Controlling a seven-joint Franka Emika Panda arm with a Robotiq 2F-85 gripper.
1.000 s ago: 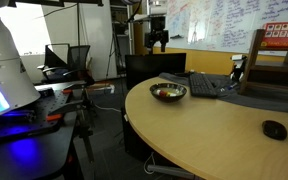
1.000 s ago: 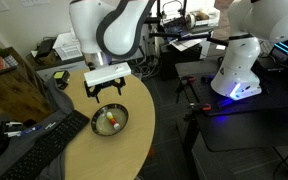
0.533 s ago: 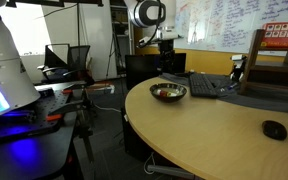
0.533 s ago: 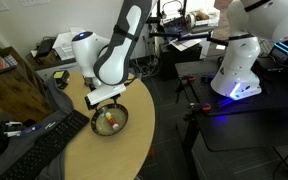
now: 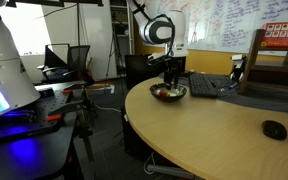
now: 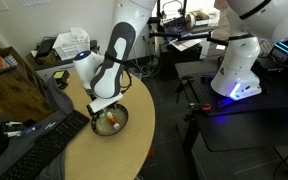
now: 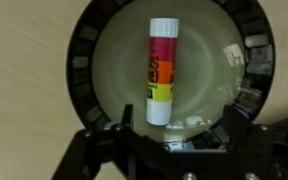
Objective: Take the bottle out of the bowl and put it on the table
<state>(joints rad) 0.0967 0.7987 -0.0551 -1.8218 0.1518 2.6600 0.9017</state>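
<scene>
Keyboard [image 5: 210,84] sits close to my fingers [image 7: 102,146]; gripper [image 7: 170,132] points down into bowl [image 7: 112,60], fingers spread wide, bottle [image 7: 160,72] flat ahead of their gap.

The bottle [image 7: 160,72] is laid in the middle of the bowl [image 7: 80,72], which is set on the worktop [image 5: 214,135] near its curved edge. The hand [image 5: 169,80] is held just above the bowl. In an exterior view, a keyboard [image 5: 206,85] is placed just right of the bowl, and a mouse [image 5: 274,129] well apart, nearer.

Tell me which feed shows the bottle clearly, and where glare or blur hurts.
Wrist view: bottle fairly sharp and centred, bowl's inside washed pale by glare, tool dark and soft-edged along the bottom. In both exterior views the bowl is small and the bottle barely resolves.
</scene>
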